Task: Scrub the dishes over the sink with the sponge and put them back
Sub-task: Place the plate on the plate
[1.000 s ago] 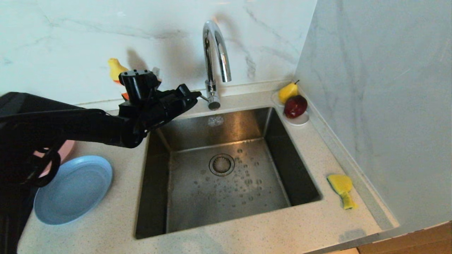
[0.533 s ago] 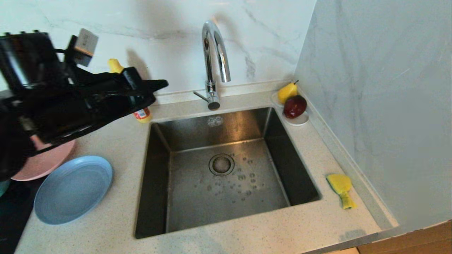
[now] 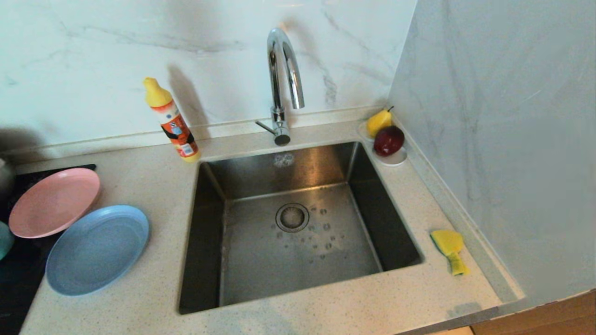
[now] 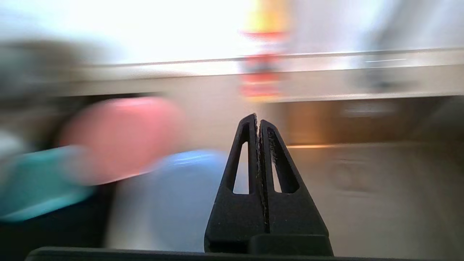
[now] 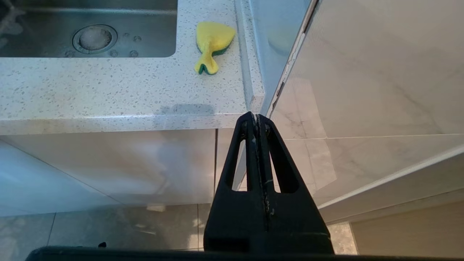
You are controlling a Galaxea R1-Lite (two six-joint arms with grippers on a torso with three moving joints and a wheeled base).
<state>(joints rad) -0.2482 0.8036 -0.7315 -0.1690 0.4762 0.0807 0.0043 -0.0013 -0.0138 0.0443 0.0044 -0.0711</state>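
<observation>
The orange bottle's [image 3: 176, 128] label is unreadable; left gripper [image 4: 258, 121] and right gripper [image 5: 255, 119] fingers pressed together, empty.

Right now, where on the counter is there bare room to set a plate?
Free: front strip of speckled counter before the steel sink, and between orange bottle and pink plate. Crowded: left edge, where pink and light-blue plate overlap.

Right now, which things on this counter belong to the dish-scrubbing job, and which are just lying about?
For the job:
- pink plate
- light-blue plate
- teal bowl, at the view's edge
- sponge, right of the sink
- orange bottle

Lying about:
- pear and apple on the white saucer
</observation>
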